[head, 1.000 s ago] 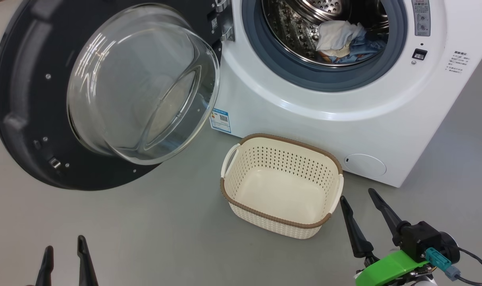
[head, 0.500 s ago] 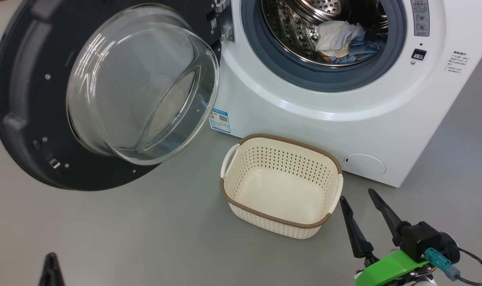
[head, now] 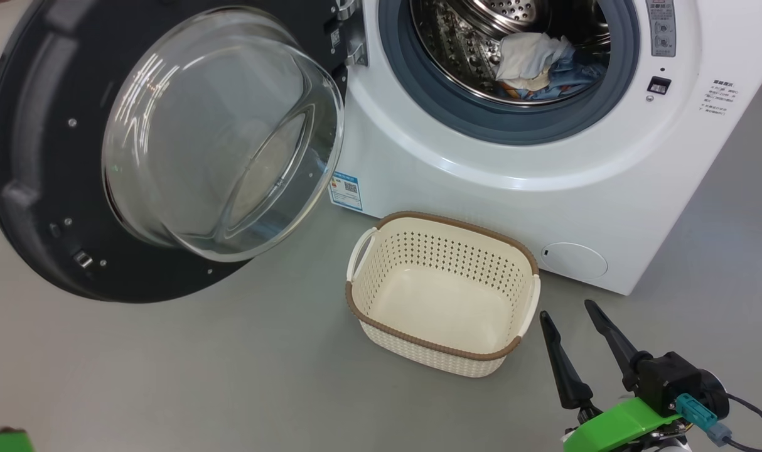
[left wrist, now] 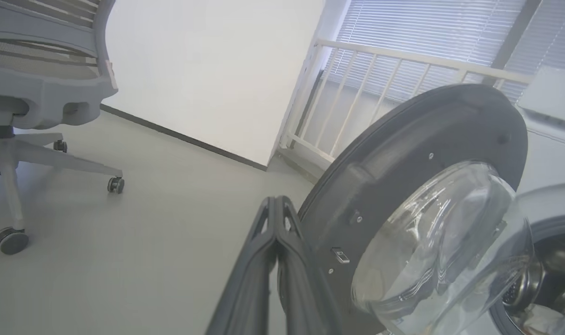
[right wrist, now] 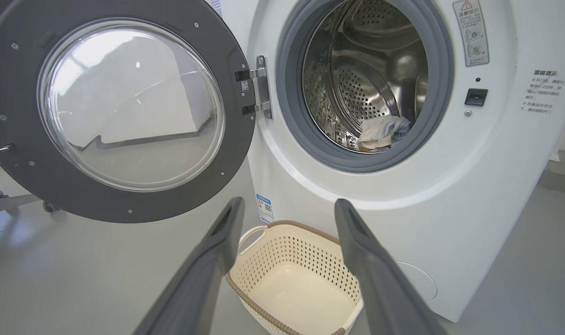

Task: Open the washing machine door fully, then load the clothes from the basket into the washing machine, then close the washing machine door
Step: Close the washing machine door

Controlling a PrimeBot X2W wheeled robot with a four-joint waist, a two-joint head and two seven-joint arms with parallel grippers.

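Observation:
The washing machine (head: 531, 188) stands ahead with its door (head: 36, 163) swung wide open to the left, glass bowl (head: 224, 132) facing me. White and blue clothes (head: 535, 63) lie in the steel drum (right wrist: 366, 88). The cream basket (head: 444, 295) sits on the floor before the machine, with nothing in it. My right gripper (head: 575, 320) hovers open just right of the basket, fingers apart and holding nothing. My left gripper (left wrist: 277, 204) is shut, its fingers pressed together with nothing between them, pointing at the door's (left wrist: 403, 153) outer edge.
A grey office chair (left wrist: 26, 93) on castors stands on the floor left of the door. A white railing (left wrist: 380, 88) and window blinds lie behind the machine. The round lower flap (head: 574, 260) is on the machine's front. Grey floor (head: 230, 376) surrounds the basket.
My left gripper's fingers have closed and dropped out of the head view's lower left; a green part now shows at that corner. The right gripper, door and basket have stayed put.

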